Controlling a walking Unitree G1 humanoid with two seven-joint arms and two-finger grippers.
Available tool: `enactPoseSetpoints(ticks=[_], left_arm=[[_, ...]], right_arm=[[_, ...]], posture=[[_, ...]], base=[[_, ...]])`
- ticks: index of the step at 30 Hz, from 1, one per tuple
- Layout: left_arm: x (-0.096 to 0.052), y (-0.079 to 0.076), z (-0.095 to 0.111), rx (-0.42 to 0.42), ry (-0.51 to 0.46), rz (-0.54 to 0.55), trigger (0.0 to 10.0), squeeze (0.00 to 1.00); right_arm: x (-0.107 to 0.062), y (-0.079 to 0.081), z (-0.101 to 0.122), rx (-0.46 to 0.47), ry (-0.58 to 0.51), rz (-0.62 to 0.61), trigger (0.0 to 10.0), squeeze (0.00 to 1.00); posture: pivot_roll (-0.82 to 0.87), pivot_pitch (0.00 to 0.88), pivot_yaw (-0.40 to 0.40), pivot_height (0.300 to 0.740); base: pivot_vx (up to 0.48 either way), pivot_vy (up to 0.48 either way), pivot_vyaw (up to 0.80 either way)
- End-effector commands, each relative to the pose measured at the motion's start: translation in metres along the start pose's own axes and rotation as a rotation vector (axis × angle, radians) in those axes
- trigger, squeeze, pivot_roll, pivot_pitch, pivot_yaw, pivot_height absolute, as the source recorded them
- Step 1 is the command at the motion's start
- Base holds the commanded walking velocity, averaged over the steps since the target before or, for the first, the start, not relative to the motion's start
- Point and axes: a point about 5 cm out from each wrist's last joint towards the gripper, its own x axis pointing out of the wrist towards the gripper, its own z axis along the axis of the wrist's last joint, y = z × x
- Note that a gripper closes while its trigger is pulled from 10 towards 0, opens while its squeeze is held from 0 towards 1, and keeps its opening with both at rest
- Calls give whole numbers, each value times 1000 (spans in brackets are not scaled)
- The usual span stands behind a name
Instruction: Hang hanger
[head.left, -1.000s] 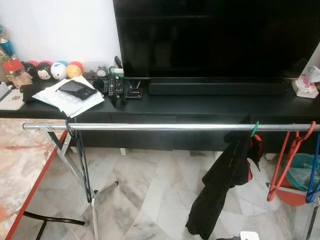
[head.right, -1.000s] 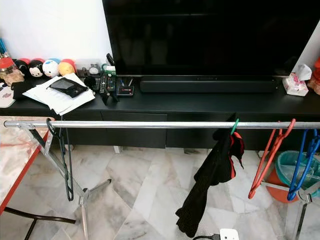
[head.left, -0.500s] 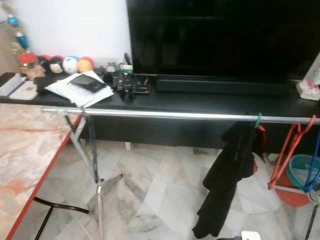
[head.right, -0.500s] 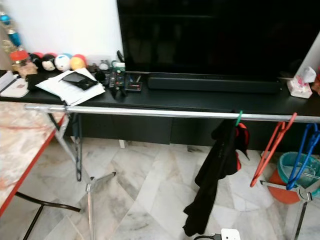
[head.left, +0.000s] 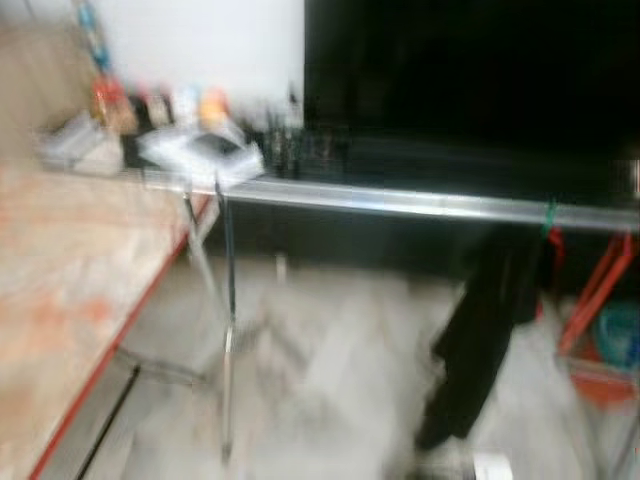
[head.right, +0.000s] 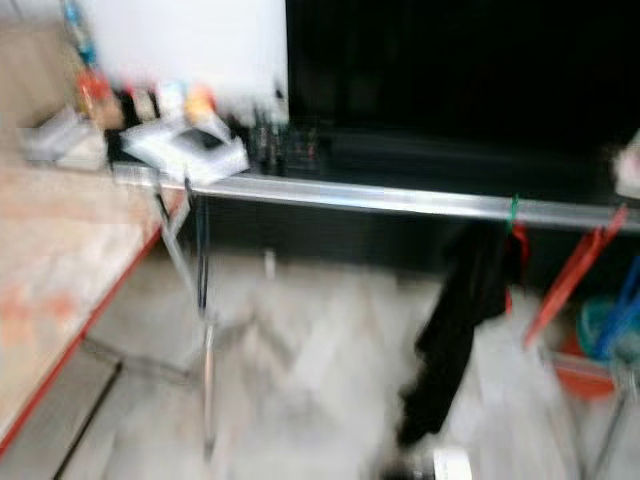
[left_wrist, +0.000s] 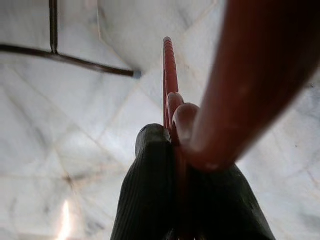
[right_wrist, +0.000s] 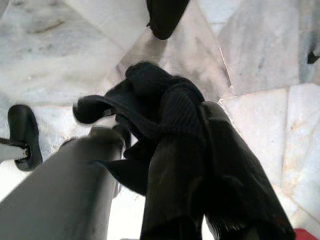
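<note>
- Your right pincer (right_wrist: 192, 125) has its two long black fingers (right_wrist: 170, 165) pressed together on a bunched piece of black knitted cloth (right_wrist: 150, 100).
- Just beside the fingers lies a smooth grey tube (right_wrist: 65, 190).
- Below is a pale marble tiled floor (right_wrist: 260, 55).
- A black rounded foot (right_wrist: 22, 132) rests on that floor.
- Another dark shape (right_wrist: 165, 15) hangs above the floor.

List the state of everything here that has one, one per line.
Left pincer: shut on a red hanger, over the floor.
Right pincer: shut on black cloth.
Rail: level, part loaded.
Black garment: hung on the rail from a green hook.
Orange hanger: hung on the rail, bare.
Blue hanger: hung, bare.
TV: off.
</note>
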Motion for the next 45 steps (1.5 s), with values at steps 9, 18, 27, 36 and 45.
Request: enactPoseSetpoints(ticks=[9, 18, 27, 36, 45], left_arm=[[-1, 0, -7, 11, 16, -2, 10000, 0], [-1, 0, -7, 17, 17, -2, 10000, 0], [-1, 0, -7, 21, 16, -4, 10000, 0], [-1, 0, -6, 26, 16, -6, 10000, 0], [0, -1, -5, 28, 12, -6, 10000, 0]], right_arm=[[-1, -5, -4, 6, 8, -17, 10000, 0], [-1, -4, -4, 9, 4, -19, 10000, 0], [-1, -4, -4, 12, 3, -20, 10000, 0], [-1, -4, -3, 15, 2, -20, 10000, 0], [-1, -5, -2, 17, -1, -21, 10000, 0]], posture=[[83, 0, 10, 732], [82, 0, 13, 732], [83, 0, 12, 732], [81, 0, 10, 732], [83, 0, 8, 732]], base=[[-297, 0, 0], [-301, 0, 0], [-303, 0, 0], [-304, 0, 0], [-307, 0, 0]])
